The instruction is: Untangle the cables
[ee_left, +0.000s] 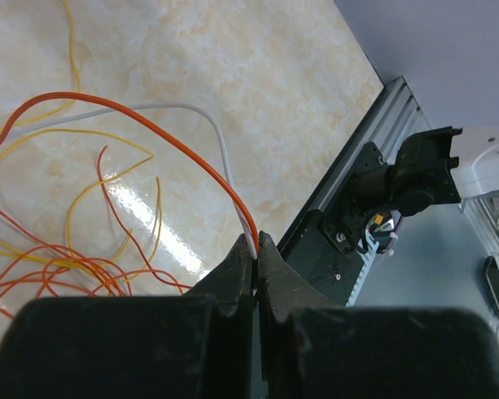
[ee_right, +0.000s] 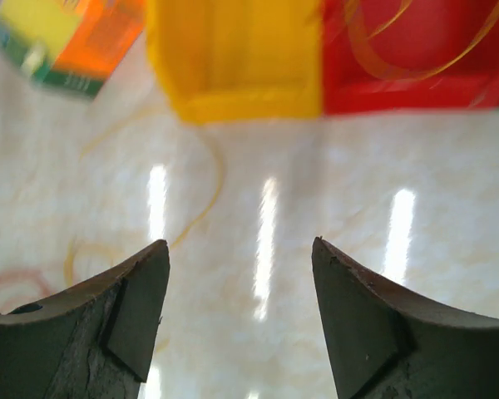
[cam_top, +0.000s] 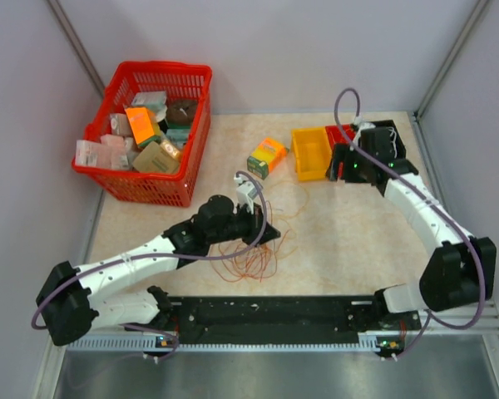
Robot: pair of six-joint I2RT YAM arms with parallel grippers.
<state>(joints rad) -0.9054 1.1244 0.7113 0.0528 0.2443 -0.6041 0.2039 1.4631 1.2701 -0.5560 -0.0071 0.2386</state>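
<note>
The cables (cam_top: 251, 259) lie in loose loops on the near worktop (cam_top: 341, 241); the left hand (ee_left: 256, 249) pinches an orange and a white strand. They seem light, limp and slippery, so take one strand near its end. Farther, the right hand (ee_right: 241, 274) is spread, empty.

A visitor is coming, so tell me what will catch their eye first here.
A red basket of packets sits at the table's far left corner. Mid-table sprawl loose orange-red, yellow and white cables, the left gripper shut on two strands. Far right stand a yellow bin and a red bin, the open right gripper facing them.
</note>
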